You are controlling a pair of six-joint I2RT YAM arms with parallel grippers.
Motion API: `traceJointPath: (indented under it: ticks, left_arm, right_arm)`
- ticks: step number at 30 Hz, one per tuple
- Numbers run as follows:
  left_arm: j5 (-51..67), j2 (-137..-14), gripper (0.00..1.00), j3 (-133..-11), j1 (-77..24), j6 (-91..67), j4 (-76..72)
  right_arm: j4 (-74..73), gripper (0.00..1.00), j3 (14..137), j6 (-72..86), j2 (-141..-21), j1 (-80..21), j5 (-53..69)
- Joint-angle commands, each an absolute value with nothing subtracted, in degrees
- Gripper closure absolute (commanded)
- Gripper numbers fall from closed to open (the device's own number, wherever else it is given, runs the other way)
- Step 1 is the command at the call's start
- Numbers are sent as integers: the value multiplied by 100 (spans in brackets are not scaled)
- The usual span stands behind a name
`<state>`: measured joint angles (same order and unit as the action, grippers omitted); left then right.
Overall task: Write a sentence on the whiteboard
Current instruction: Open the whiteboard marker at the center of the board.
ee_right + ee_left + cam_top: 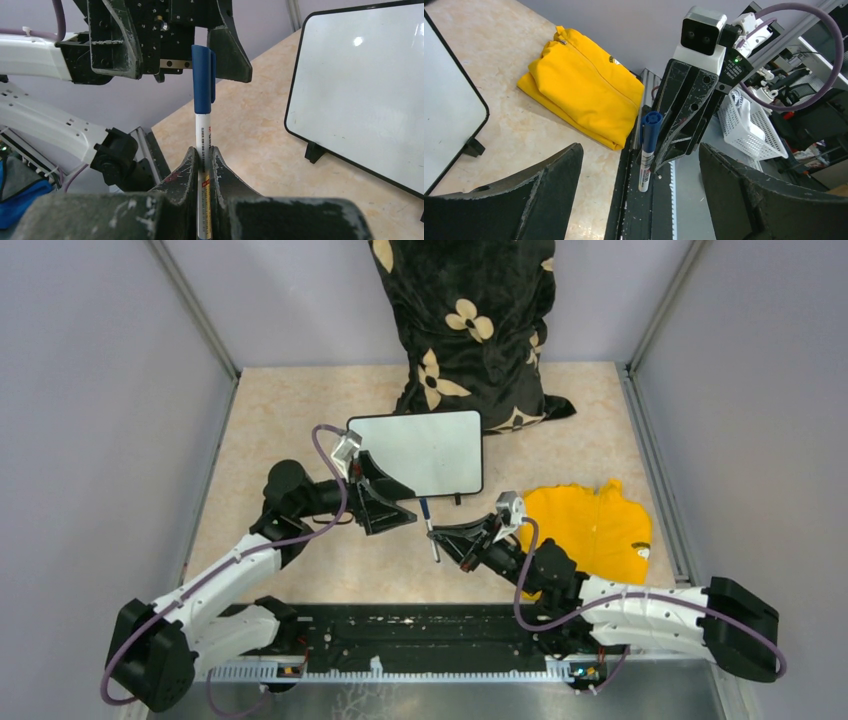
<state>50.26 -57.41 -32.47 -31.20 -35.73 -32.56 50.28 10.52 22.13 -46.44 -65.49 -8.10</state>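
Right wrist: marker (pixel 202 125) label illegible near whiteboard (pixel 360 90).

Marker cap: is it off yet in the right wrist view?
No, the blue cap sits on the marker, whose white barrel is clamped between the fingers of the right gripper.

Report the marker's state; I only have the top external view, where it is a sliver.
Observer: Capped. The right wrist view shows the blue cap on the upper end of the marker.
Operator: Confirm the right grip.
Observer: The right gripper has its fingers shut on the white barrel, below the cap.
Operator: Give the left fingers.
Observer: The left wrist view shows the left gripper open, fingers wide on either side of the marker, not closed on it.
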Motion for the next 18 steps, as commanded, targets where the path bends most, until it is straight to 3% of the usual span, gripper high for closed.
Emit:
traceJointPath:
  ticks: [1, 10, 18]
  left_arm:
    - [5380, -5761, 9, -3510, -3150, -3767, -3629]
    - [5226, -5681, 12, -3425, -3155, -3821, -3691]
    - [5135, -5626, 25, -3411, -3155, -3915, -3728]
  right_arm:
    - [5871, 100, 1420, 2201, -4915, -6574, -533]
    - [6445, 100, 1613, 2293, -5564, -6574, -343]
    - [6518, 100, 1746, 2452, -5783, -6574, -215]
